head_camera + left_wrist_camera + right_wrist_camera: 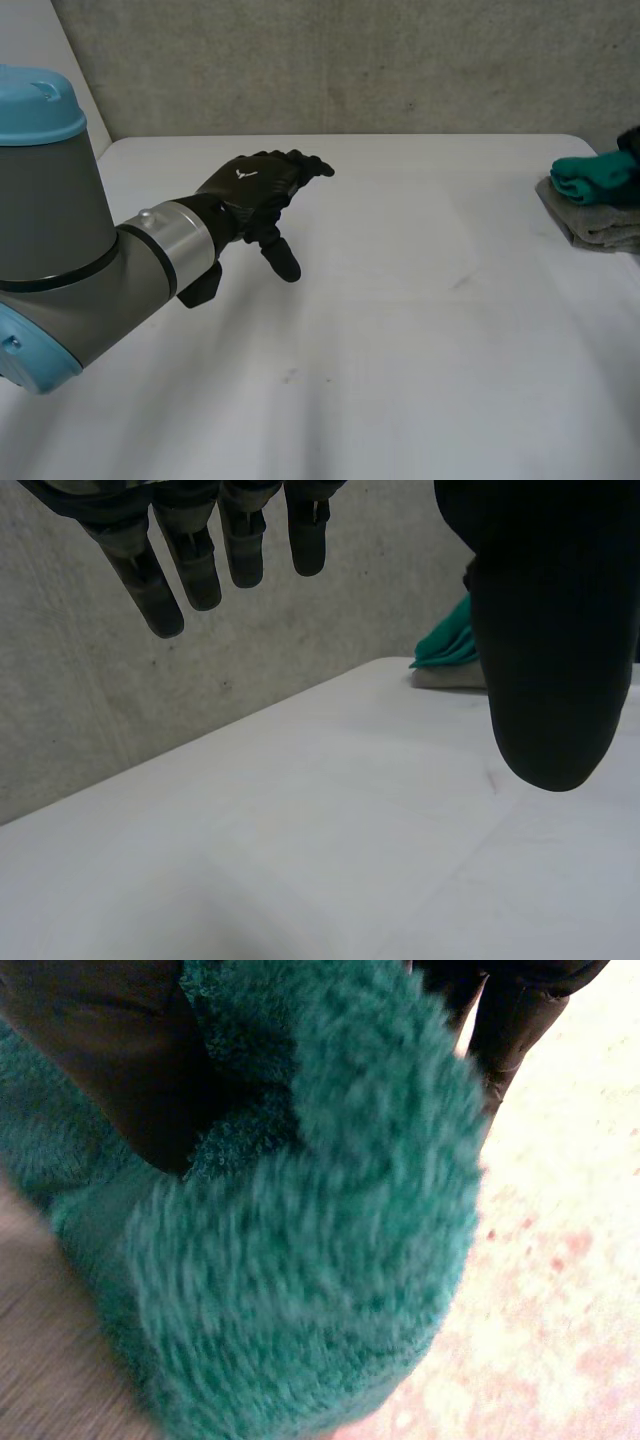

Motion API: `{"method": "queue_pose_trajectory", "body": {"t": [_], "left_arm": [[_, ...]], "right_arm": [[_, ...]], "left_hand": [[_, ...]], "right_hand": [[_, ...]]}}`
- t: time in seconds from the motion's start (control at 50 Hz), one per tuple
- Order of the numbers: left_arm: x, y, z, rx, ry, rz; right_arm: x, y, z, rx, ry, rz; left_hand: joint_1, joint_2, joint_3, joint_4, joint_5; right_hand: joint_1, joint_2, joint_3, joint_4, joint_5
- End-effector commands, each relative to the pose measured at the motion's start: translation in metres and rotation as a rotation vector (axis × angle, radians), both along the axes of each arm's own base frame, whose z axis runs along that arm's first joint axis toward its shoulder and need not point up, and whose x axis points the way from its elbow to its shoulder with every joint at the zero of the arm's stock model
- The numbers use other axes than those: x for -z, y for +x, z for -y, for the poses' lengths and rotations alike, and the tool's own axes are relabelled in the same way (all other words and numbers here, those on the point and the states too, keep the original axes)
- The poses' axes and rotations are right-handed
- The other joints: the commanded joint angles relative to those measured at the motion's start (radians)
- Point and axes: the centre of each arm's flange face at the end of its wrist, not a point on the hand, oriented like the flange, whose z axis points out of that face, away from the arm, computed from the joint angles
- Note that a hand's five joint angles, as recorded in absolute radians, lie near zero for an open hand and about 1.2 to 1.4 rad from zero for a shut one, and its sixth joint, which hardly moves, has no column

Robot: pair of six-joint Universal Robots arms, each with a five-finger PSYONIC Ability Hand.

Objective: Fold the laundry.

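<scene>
Towel (300, 1260), teal and fluffy, is bunched tight in the grip of the right hand (110, 1050) over the grey cloth (600, 225) at the right edge of the table (400, 320), the left hand (255, 190) hovering slack and empty, so best, I'd say, carry it to the bare middle and spread it flat.

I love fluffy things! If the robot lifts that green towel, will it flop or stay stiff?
Probably floppy: the green towel bulges and bends softly between the right robot hand's thumb and fingers. Its thick fuzzy pile likely grips rather than slips. It probably won't roll, held bunched above the grey towel.
</scene>
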Motion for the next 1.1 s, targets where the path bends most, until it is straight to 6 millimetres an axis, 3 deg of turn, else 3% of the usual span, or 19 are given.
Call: {"method": "queue_pose_trajectory", "body": {"t": [0.02,0.16,0.18,0.26,0.32,0.4,0.5,0.54,0.56,0.62,0.64,0.7,0.72,0.76,0.78,0.86,0.94,1.1], "left_arm": [[0.002,0.0,0.001,0.0,0.004,0.003],[-0.001,0.0,-0.001,0.001,-0.004,-0.002],[-0.001,0.0,-0.001,0.001,-0.004,-0.002],[-0.003,0.0,-0.001,0.001,-0.008,-0.004],[-0.005,0.0,-0.001,0.001,-0.015,-0.007],[-0.017,0.002,-0.004,0.0,-0.044,-0.023],[-0.031,0.005,-0.008,-0.001,-0.081,-0.045],[-0.041,0.01,-0.007,-0.015,-0.109,-0.061],[-0.043,0.011,-0.007,-0.021,-0.117,-0.065],[-0.057,0.019,-0.004,-0.055,-0.163,-0.089],[-0.06,0.022,-0.002,-0.069,-0.174,-0.096],[-0.074,0.031,0.001,-0.142,-0.242,-0.118],[-0.076,0.033,0.002,-0.161,-0.256,-0.123],[-0.083,0.04,0.006,-0.238,-0.299,-0.139],[-0.086,0.043,0.007,-0.261,-0.313,-0.143],[-0.087,0.05,0.011,-0.324,-0.336,-0.131],[-0.079,0.057,0.018,-0.356,-0.332,-0.087],[-0.061,0.063,0.025,-0.379,-0.291,-0.048]], "right_arm": [[0.016,-0.028,-0.014,0.016,0.051,-0.052],[0.006,-0.044,-0.023,0.01,0.069,-0.051],[0.003,-0.043,-0.026,0.005,0.081,-0.047],[-0.009,-0.044,-0.03,0.016,0.077,-0.058],[-0.026,-0.042,-0.033,0.023,0.063,-0.07],[-0.075,-0.037,-0.044,0.06,0.016,-0.093],[-0.123,-0.036,-0.053,0.214,-0.05,-0.098],[-0.144,-0.021,-0.059,0.243,-0.085,-0.096],[-0.164,0.008,-0.069,0.235,-0.112,-0.09],[-0.186,0.053,-0.087,0.215,-0.143,-0.07],[-0.193,0.078,-0.098,0.202,-0.141,-0.043],[-0.191,0.109,-0.115,0.191,-0.096,0.022],[-0.187,0.129,-0.13,0.181,-0.052,0.077],[-0.189,0.145,-0.147,0.17,-0.024,0.133],[-0.194,0.158,-0.168,0.161,0.004,0.197],[-0.183,0.184,-0.209,0.121,0.1,0.321],[-0.161,0.206,-0.232,0.078,0.162,0.362],[-0.155,0.218,-0.251,0.063,0.15,0.368]], "left_hand": [[0.023,0.006,-0.001,0.008,-0.011],[0.02,0.003,-0.004,0.005,-0.014],[0.023,0.006,-0.001,0.008,-0.011],[0.02,0.003,-0.004,0.005,-0.014],[0.02,0.003,-0.004,0.005,-0.014],[0.017,0.0,-0.007,0.002,-0.017],[0.011,-0.006,-0.012,-0.003,-0.022],[0.008,-0.009,-0.015,-0.006,-0.025],[0.008,-0.009,-0.015,-0.006,-0.025],[0.005,-0.011,-0.018,-0.009,-0.028],[0.005,-0.012,-0.018,-0.009,-0.028],[0.002,-0.014,-0.021,-0.012,-0.031],[0.002,-0.014,-0.021,-0.012,-0.031],[-0.004,-0.02,-0.027,-0.018,-0.037],[-0.004,-0.02,-0.027,-0.018,-0.037],[-0.007,-0.023,-0.03,-0.021,-0.04],[-0.007,-0.023,-0.03,-0.021,-0.04],[-0.01,-0.026,-0.033,-0.024,-0.043]], "right_hand": [[0.489,0.237,0.268,0.206,0.303],[0.489,0.237,0.268,0.206,0.303],[0.048,-0.204,-0.172,-0.234,-0.138],[-0.733,-0.985,-0.953,-1.015,-0.919],[-0.733,-0.985,-0.953,-1.015,-0.919],[-0.733,-0.985,-0.953,-1.015,-0.919],[-0.733,-0.985,-0.953,-1.015,-0.919],[-0.733,-0.985,-0.953,-1.015,-0.919],[-0.733,-0.985,-0.953,-1.015,-0.919],[-0.733,-0.985,-0.953,-1.015,-0.919],[-0.733,-0.985,-0.953,-1.015,-0.919],[-0.733,-0.985,-0.953,-1.015,-0.919],[-0.733,-0.985,-0.953,-1.015,-0.919],[-0.733,-0.985,-0.953,-1.015,-0.919],[-0.733,-0.985,-0.953,-1.015,-0.919],[-0.733,-0.985,-0.953,-1.015,-0.919],[-0.733,-0.985,-0.953,-1.015,-0.919],[-0.733,-0.985,-0.953,-1.015,-0.919]]}}
